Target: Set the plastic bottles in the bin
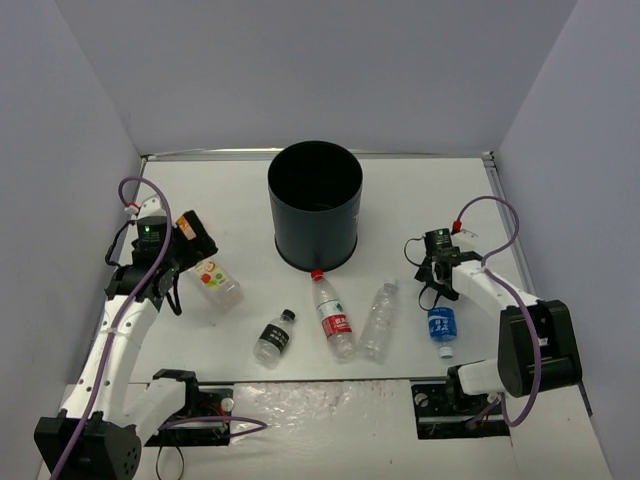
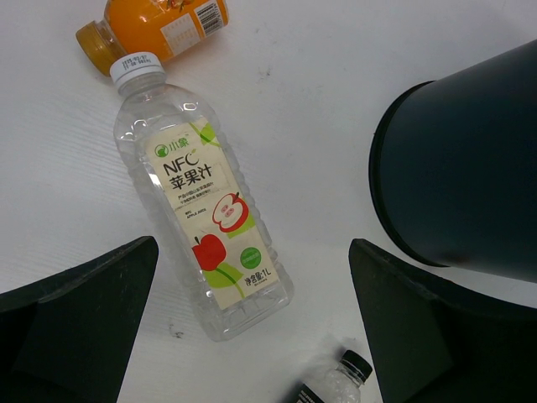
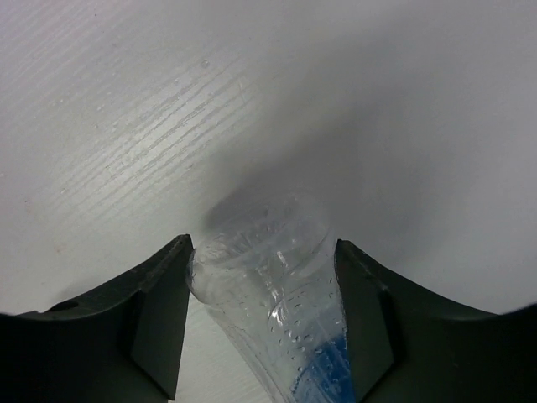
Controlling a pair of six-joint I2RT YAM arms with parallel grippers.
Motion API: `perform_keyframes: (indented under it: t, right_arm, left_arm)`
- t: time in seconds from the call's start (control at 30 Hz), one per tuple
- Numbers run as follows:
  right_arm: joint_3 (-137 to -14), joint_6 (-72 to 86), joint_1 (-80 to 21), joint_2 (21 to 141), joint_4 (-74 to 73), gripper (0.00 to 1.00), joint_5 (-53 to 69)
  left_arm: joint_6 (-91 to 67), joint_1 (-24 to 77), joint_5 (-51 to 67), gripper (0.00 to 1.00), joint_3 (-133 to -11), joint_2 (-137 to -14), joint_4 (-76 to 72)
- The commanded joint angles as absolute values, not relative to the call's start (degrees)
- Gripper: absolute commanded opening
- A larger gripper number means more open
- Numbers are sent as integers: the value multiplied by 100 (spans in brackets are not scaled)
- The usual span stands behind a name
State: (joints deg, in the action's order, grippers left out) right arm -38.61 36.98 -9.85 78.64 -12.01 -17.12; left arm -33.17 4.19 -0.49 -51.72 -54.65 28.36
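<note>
Clear plastic of the blue-label bottle [image 1: 442,325] is pinched at its base in your right jaws, lying on the surface's right side. The grasp looks made, so next lift it clear of the tall rim of the black bin [image 1: 315,205]. Your left jaws hang spread over the fruit-label bottle [image 2: 205,218]; three other bottles [image 1: 335,320] lie between.

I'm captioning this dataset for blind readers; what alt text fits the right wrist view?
The base end of a clear blue-label bottle sits between the dark jaws of the right gripper, which close against both its sides. Beyond it lies a white table with faint wood grain and the bottle's soft shadow.
</note>
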Motion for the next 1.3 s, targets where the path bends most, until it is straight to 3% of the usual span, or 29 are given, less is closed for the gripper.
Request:
perform_keyframes:
  t: [0.0, 0.07, 0.17, 0.33, 0.5, 0.63, 0.8, 0.9, 0.97, 1.07, 1.13, 1.2, 1.27]
  right_arm:
    - [-4078, 3720, -986, 7754, -1140, 36, -1846]
    - [-4288, 3609, -984, 7542, -1143, 28, -1787]
    - [-4995, 3255, -1002, 7337, -1234, 24, -1622]
    - [-6784, 2739, -1177, 7277, -1270, 24, -981]
    - [-9055, 1903, -2032, 8122, -603, 24, -1021]
    - [-10311, 1687, -2720, 9060, 969, 26, -503]
    - [-10843, 1552, -3392, 10053, 2683, 28, -328]
    - [-11006, 1780, -3521, 10627, 2993, 31, -188]
    - [-11105, 1796, -3607, 10804, 2960, 36, -102]
    - [-11450, 1643, -3710, 11031, 2515, 73, -198]
    - [-11791, 1613, -3739, 11053, 2121, 90, -300]
    - [-12048, 1678, -3753, 10907, 1790, 100, -457]
    - [-11972, 1710, -3732, 10630, 1558, 100, -639]
  left_arm:
    - [-3270, 439, -185, 97, -5257, -5405, 2558]
    - [-3270, 439, -226, 97, -5256, -5389, 2566]
    - [-3270, 439, -254, 97, -5265, -5388, 2576]
    - [-3287, 447, -210, 97, -5257, -5405, 2568]
    - [-3287, 439, -158, 97, -5265, -5396, 2558]
    - [-3322, 439, -169, 97, -5262, -5424, 2563]
    - [-3305, 439, -174, 97, -5290, -5508, 2574]
    - [-3290, 439, -187, 97, -5317, -5595, 2610]
    - [-3278, 439, -203, 97, -5353, -5625, 2646]
    - [-3270, 439, -219, 97, -5361, -5634, 2637]
    - [-3270, 439, -197, 97, -5354, -5649, 2629]
    - [-3267, 439, -185, 97, -5370, -5651, 2647]
    - [-3261, 439, -183, 97, -5377, -5638, 2680]
